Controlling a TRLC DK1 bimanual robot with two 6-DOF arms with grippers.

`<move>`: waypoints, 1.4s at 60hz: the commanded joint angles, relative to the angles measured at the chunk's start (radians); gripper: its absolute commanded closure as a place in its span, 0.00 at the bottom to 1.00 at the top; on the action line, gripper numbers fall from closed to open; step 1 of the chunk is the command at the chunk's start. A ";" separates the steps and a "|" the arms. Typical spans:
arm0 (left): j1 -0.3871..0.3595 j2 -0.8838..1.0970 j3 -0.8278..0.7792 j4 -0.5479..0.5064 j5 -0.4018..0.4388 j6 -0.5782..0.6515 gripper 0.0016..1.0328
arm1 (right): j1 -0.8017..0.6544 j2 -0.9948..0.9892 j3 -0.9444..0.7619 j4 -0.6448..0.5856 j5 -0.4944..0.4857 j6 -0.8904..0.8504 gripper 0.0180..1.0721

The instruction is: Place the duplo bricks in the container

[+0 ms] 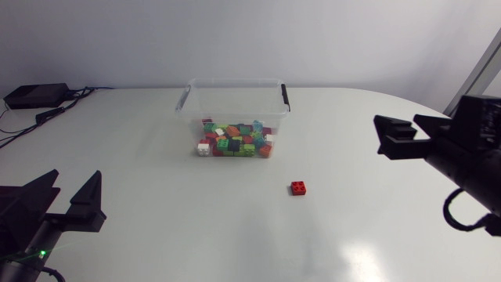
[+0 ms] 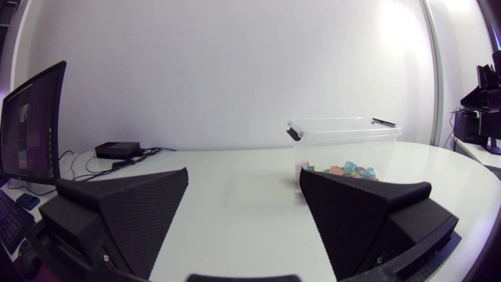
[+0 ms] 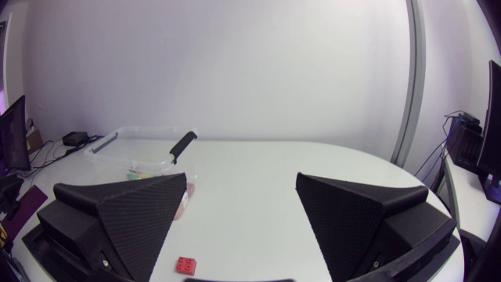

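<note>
One red brick sits alone on the table, near the container that already holds the coloured bricks. Your right gripper hangs nearest it, fingers spread and empty, so it's the likely fetcher. Your left gripper, also spread and empty, hangs well apart.

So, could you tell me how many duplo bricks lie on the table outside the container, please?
1: the red brick lies on the table, apart from the container, nearer my right hand. None appears hidden.
</note>
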 commanded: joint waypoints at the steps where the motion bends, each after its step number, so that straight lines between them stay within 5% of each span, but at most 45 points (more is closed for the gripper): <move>1: -0.005 -0.009 -0.021 0.014 -0.009 0.005 0.04 | 0.034 0.124 0.063 -0.031 0.022 0.063 0.05; 14: -0.005 -0.009 -0.021 0.014 -0.009 0.005 0.04 | 0.123 0.393 0.250 -0.226 0.042 0.121 0.05; 18: -0.005 -0.009 -0.021 0.014 -0.009 0.005 0.04 | 0.138 0.500 0.370 -0.404 0.033 0.131 0.05; 25: -0.005 -0.009 -0.021 0.013 -0.009 0.005 0.04 | 0.143 0.663 0.551 -0.637 -0.034 0.128 0.05; 37: -0.005 -0.009 -0.021 0.014 -0.009 0.005 0.04 | 0.155 0.837 0.690 -0.778 -0.238 0.071 0.05; 44: -0.005 -0.009 -0.021 0.014 -0.009 0.005 0.04 | 0.153 0.959 0.790 -0.875 -0.248 0.103 0.05; 67: -0.005 -0.009 -0.021 0.014 -0.009 0.005 0.04 | 0.241 1.210 0.888 -0.950 -0.065 0.126 0.05; 84: -0.005 -0.009 -0.021 0.014 -0.009 0.005 0.04 | 0.242 1.267 0.907 -0.936 -0.048 0.167 0.11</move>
